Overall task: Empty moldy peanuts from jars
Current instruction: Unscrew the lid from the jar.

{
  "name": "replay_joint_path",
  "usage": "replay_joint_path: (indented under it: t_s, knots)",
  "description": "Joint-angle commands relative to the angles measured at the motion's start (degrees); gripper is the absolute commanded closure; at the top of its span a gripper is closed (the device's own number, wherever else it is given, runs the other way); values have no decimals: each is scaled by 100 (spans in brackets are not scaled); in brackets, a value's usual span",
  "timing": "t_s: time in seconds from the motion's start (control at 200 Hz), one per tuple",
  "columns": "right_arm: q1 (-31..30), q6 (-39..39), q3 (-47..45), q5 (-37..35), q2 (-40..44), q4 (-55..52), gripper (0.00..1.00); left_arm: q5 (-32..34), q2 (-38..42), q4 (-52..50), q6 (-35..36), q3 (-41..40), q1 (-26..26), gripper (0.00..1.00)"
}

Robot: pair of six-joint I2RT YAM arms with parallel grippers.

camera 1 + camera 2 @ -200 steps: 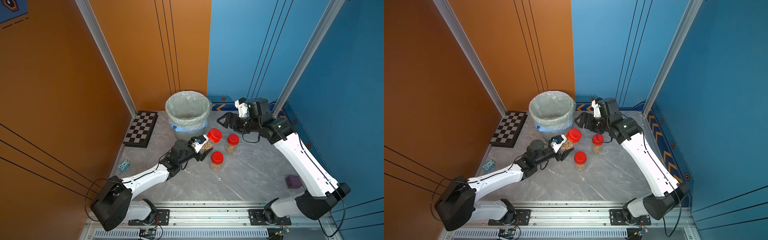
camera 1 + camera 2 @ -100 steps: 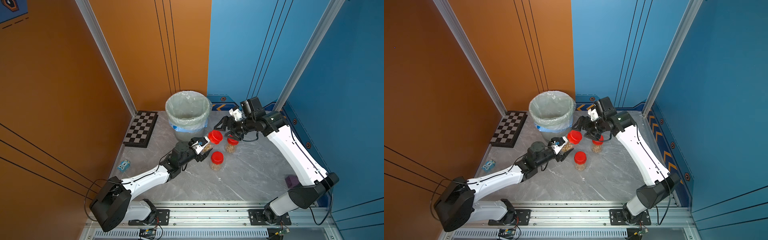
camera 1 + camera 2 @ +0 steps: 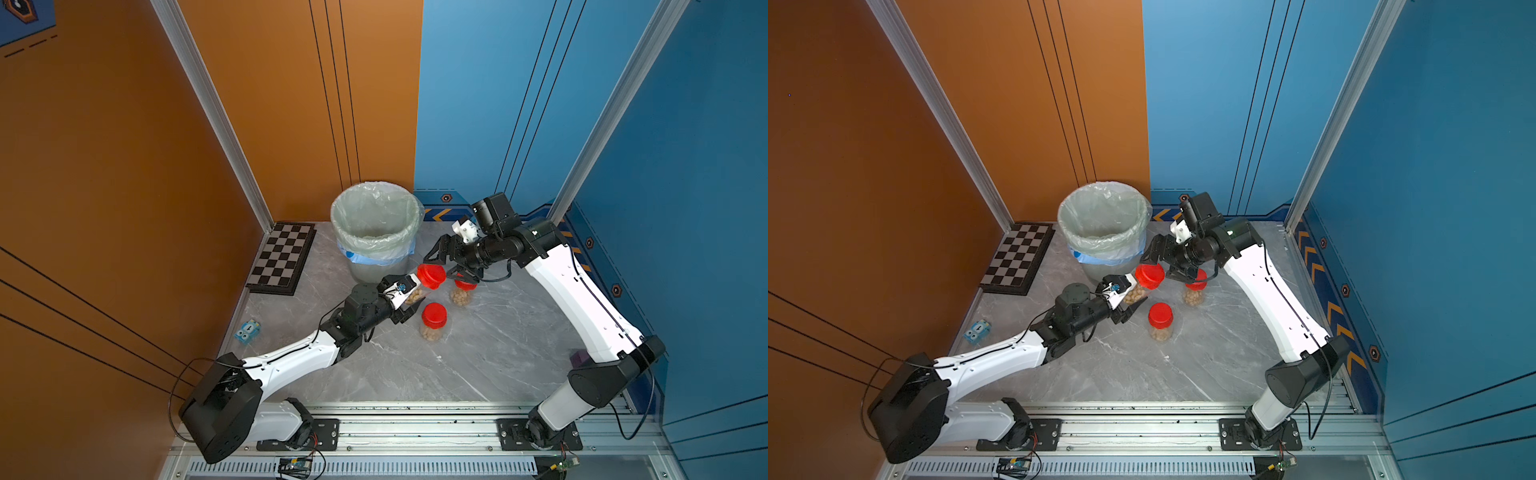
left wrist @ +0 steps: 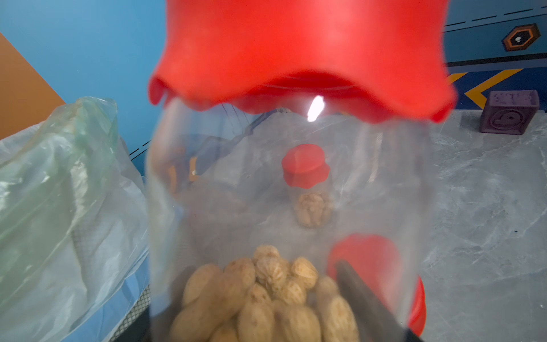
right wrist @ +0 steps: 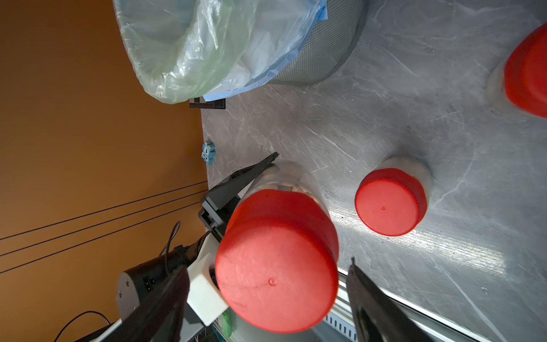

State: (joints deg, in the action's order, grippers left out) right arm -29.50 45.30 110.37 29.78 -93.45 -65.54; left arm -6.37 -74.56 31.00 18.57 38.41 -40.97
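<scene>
The right gripper (image 3: pixel 444 268) is closing in, jaws now straddling the red lid (image 3: pixel 431 276) without pinching yet, while the left gripper (image 3: pixel 410 300) is clamping that peanut jar (image 3: pixel 416 295) aloft beside the bin (image 3: pixel 376 266), so unscrewing looks next.

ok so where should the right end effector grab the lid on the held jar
Grip the lid by its scalloped side wall, fingers on opposite sides, coming straight at its flat top. The left end effector clamps the jar by its clear body, tilting the lid toward the right end effector, whose open jaws straddle it.
</scene>
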Motion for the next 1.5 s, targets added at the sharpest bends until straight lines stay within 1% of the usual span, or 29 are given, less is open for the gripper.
replay_joint_path:
  t_s: [0.0, 0.33, 0.485, 0.756, 0.876, 1.031, 1.091, 1.126, 1.181, 1.216, 1.351, 1.401, 1.496]
  knots:
    - [-69, -34, 228, -153, -100, -237, 16, 75, 108, 81, 87, -75, -55, 41]
    - [-223, -223, 546, -411, -345, -634, 17, 140, 64, 83, 155, -44, -56, 41]
    - [-247, -321, 596, -532, -349, -696, 21, 176, 65, 81, 157, -47, -60, 41]
    - [-335, -524, 635, -631, -493, -838, 22, 187, 26, 81, 147, -6, -60, 41]
    - [-312, -571, 732, -683, -494, -854, 28, 223, 36, 81, 143, -31, -47, 41]
    - [-284, -649, 741, -634, -484, -921, 31, 223, 38, 81, 148, -36, -50, 41]
    - [-258, -711, 741, -567, -498, -917, 36, 226, 30, 81, 152, -18, -51, 41]
    - [-241, -828, 761, -475, -504, -904, 39, 221, 29, 81, 134, -17, -45, 42]
    - [-224, -1174, 842, -205, -577, -937, 40, 154, 62, 81, 57, -24, -31, 42]
    - [-238, -1396, 917, -160, -616, -994, 42, 50, 90, 81, -19, -22, 4, 42]
    - [-276, -2336, 1075, -157, -654, -1145, 42, -233, 165, 81, -204, -83, 107, 42]
    - [-271, -2562, 1075, -305, -617, -1113, 43, -285, 205, 81, -226, -124, 130, 42]
    - [-254, -2946, 1083, -346, -612, -1055, 44, -416, 303, 81, -285, -196, 190, 42]
